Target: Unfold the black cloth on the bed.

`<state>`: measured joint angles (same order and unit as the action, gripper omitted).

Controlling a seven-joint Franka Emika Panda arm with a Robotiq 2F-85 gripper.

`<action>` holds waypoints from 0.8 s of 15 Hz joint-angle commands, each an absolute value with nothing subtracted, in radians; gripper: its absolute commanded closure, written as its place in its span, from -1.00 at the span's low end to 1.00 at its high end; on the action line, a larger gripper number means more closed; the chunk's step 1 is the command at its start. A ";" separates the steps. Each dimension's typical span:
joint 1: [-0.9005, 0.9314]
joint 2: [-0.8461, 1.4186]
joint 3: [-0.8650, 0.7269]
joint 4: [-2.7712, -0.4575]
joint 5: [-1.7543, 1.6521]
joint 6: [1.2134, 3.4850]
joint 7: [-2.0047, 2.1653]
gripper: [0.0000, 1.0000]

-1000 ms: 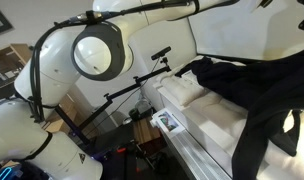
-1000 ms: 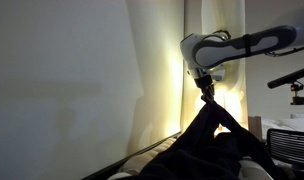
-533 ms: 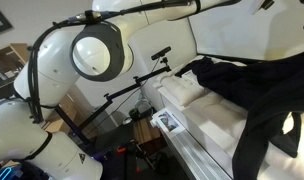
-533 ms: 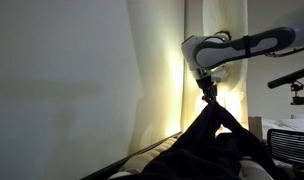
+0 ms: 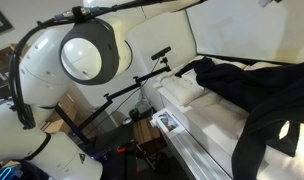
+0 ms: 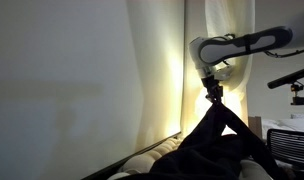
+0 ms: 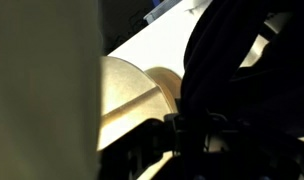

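The black cloth (image 5: 254, 92) lies partly on the bed (image 5: 207, 125) and hangs down its front side. In an exterior view the gripper (image 6: 213, 95) is shut on a peak of the black cloth (image 6: 217, 135) and holds it lifted well above the bed, so the cloth hangs in a tent shape. In the wrist view the black cloth (image 7: 227, 60) hangs from the dark jaws (image 7: 192, 128), with the cream bed (image 7: 142, 75) below.
A black camera tripod (image 5: 132, 90) stands beside the bed. The robot's white arm (image 5: 82, 55) fills the near left. Cream curtains (image 6: 167, 70) hang behind the gripper. Another tripod arm (image 6: 292, 80) shows at the right edge.
The gripper has moved slightly to the right with the cloth. The arm's big joint has shifted left in the near view.
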<state>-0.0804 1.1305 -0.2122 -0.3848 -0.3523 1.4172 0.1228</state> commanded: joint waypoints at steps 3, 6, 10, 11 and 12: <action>-0.120 1.081 -0.082 -0.398 -0.222 1.475 -0.015 -0.24; -0.130 1.070 -0.015 -0.408 -0.169 1.456 -0.109 -0.68; -0.074 1.056 0.026 -0.438 -0.181 1.355 -0.229 -1.00; -0.046 1.054 0.027 -0.445 -0.196 1.319 -0.239 -1.00; -0.022 1.053 0.030 -0.446 -0.201 1.288 -0.261 -1.00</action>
<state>-0.0804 1.0988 0.0247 -0.3869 -0.1858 1.3686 -0.2059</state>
